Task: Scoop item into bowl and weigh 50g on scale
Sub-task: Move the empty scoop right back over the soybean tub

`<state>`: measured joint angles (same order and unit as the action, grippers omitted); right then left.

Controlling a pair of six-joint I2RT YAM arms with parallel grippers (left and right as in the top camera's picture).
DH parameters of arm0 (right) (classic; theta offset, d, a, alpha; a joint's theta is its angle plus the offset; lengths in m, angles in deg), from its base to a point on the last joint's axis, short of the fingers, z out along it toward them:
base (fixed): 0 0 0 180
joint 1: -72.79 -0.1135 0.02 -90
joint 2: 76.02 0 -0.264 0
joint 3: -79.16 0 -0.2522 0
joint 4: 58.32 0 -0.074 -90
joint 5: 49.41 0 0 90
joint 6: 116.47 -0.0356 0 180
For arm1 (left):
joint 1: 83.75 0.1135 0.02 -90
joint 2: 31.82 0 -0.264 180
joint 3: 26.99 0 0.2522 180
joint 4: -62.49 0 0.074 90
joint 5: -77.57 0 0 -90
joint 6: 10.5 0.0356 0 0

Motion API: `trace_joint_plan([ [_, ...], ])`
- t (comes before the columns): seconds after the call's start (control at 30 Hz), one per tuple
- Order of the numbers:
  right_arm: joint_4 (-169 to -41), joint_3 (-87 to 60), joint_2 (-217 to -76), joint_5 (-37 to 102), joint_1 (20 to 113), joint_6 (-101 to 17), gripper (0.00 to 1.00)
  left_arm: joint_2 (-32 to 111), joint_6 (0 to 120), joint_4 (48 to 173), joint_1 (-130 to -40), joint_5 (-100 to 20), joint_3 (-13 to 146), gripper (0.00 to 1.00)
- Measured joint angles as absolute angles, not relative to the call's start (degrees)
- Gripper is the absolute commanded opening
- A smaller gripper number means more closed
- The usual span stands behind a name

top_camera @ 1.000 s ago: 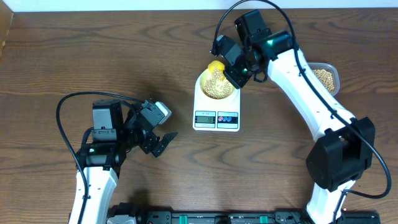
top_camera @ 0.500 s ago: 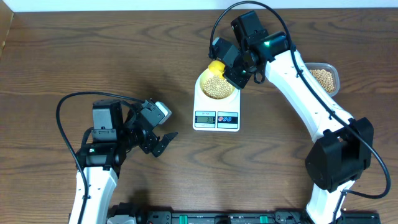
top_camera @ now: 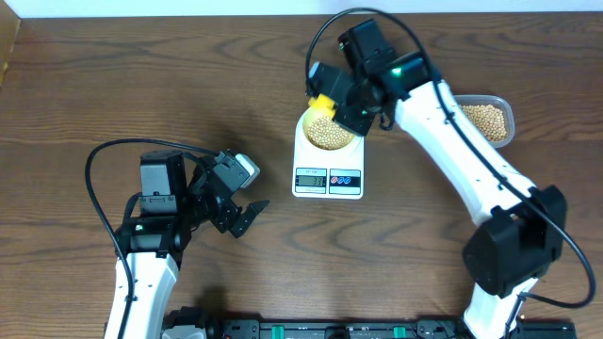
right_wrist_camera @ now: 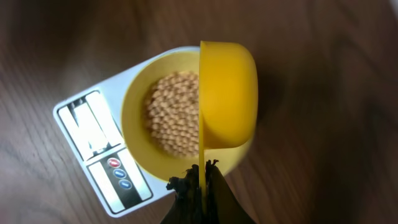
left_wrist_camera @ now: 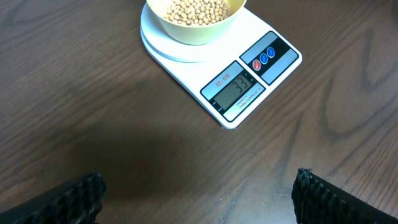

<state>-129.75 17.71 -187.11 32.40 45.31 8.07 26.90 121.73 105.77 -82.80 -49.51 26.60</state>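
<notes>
The pale yellow-cream bowl stands on the white scale and holds a heap of tan beans. The scale's display reads 33. My right gripper is shut on the handle of the bright yellow scoop, which is tipped on its side over the bowl's far rim. My left gripper is open and empty, raised over bare table, near the scale's front left; in the overhead view it is at the left. The bowl also shows in the left wrist view.
A clear plastic tub of beans stands at the right, behind my right arm. The table's back edge runs well beyond the scale.
My right gripper has shifted left with the scoop, rolling it further over the bowl's far rim. The left arm has not moved.
</notes>
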Motion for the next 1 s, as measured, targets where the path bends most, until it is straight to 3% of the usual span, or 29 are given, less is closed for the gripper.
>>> trace_joint_plan([
  [0.57,-149.9,25.2,-180.9,34.0,70.5,-8.8,0.01,26.9,121.7,105.8,-82.8,-49.5,26.6,0.98],
  [1.0,-165.9,33.1,-192.2,35.5,74.0,-15.4,0.01,26.9,121.7,105.8,-82.8,-49.5,26.6,0.98],
])
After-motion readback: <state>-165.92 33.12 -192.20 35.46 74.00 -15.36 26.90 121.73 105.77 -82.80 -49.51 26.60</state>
